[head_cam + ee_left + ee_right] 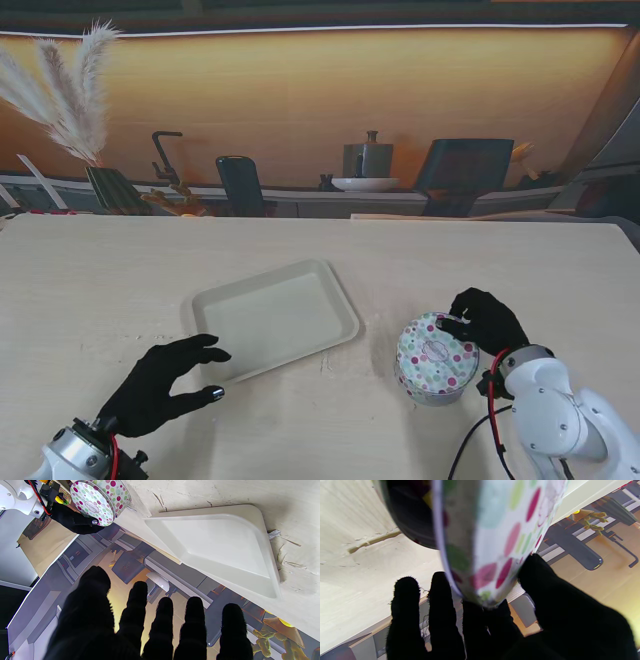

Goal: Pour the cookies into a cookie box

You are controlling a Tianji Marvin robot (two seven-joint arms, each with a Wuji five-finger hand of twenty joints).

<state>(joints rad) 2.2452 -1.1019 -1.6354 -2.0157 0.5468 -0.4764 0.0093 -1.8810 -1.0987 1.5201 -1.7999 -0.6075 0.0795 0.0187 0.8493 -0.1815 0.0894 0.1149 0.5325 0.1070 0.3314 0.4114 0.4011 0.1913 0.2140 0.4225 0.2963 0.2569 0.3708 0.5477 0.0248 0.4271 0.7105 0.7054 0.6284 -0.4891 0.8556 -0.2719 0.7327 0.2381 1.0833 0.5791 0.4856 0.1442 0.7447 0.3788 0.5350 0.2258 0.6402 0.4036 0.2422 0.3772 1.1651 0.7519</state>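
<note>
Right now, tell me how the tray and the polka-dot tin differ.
The tray is plain cream, rectangular and shallow; the polka-dot tin is round, taller and covered in coloured dots. The tray lies open and empty; the tin has its lid tilted up off it. The tray is untouched, with the left hand open beside it; the right hand grips the tin's lid. Both sit on the table.

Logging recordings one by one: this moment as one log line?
right hand: gripping lid of round polka-dot tin | left hand: open beside cream plastic tray | cookies: unseen
</note>
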